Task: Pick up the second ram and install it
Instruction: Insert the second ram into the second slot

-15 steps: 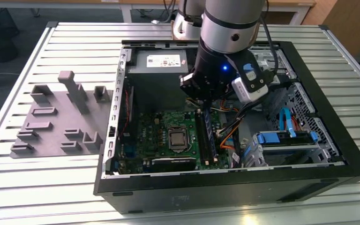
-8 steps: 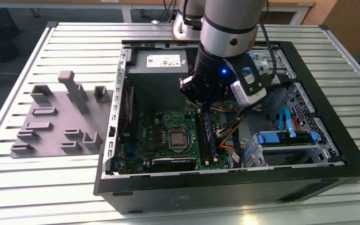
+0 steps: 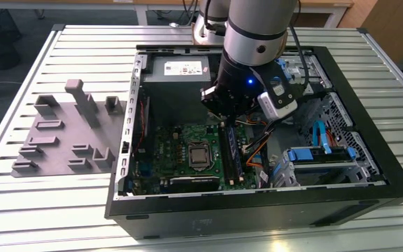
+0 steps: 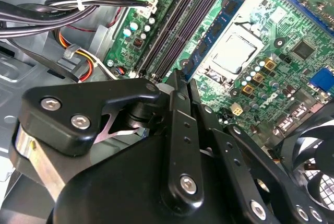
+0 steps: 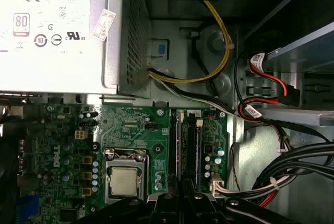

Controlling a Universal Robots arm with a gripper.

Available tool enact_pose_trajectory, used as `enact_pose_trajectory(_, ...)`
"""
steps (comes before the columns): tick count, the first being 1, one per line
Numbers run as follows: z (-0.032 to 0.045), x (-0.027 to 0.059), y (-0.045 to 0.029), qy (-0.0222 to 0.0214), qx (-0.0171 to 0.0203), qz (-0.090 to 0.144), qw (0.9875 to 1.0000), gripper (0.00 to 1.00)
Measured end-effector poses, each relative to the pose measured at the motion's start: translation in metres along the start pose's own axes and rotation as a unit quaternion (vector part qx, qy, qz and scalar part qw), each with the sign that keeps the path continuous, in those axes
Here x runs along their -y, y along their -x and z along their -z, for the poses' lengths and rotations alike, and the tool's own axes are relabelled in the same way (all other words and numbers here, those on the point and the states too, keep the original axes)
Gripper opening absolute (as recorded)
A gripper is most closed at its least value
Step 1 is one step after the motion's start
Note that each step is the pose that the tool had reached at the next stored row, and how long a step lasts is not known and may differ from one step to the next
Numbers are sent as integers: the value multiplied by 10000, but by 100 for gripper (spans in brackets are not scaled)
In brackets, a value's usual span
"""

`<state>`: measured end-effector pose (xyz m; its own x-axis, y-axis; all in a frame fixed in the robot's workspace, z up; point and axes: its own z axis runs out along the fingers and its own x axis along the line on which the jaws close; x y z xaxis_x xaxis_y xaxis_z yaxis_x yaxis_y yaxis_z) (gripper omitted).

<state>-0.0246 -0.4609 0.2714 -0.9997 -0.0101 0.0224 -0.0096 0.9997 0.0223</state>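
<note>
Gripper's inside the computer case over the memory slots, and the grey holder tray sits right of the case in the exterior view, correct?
No: the exterior view shows the grey holder tray on its left of the computer case, not right. The gripper is inside, over the memory slots.

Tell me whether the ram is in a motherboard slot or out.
Out: the blue ram is on edge above the motherboard slots, held by the gripper.
</note>
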Motion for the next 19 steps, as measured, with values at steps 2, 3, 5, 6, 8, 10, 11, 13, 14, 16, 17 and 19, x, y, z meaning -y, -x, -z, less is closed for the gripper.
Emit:
enact_pose_trajectory(2,-1,0,0,0,0,0,10000,14)
enact_pose_trajectory(3,-1,0,0,0,0,0,10000,14)
enact_pose_trajectory(5,-4,0,0,0,0,0,10000,14)
enact_pose_trajectory(6,-10,0,0,2,0,0,10000,14)
enact_pose_trajectory(8,-32,1,1,0,-5,0,10000,14)
enact_pose_trajectory(10,-57,3,1,1,-9,0,10000,14)
enact_pose_trajectory(11,-62,7,1,0,-11,-1,10000,14)
enact_pose_trajectory(13,-75,19,2,1,-14,-2,10000,14)
enact_pose_trajectory(14,-82,25,2,1,-16,-2,10000,14)
enact_pose_trajectory(16,-103,33,2,1,-18,-6,10000,14)
enact_pose_trajectory(17,-116,36,2,1,-19,-11,10000,14)
enact_pose_trajectory(19,-153,37,5,1,-19,-25,10000,14)
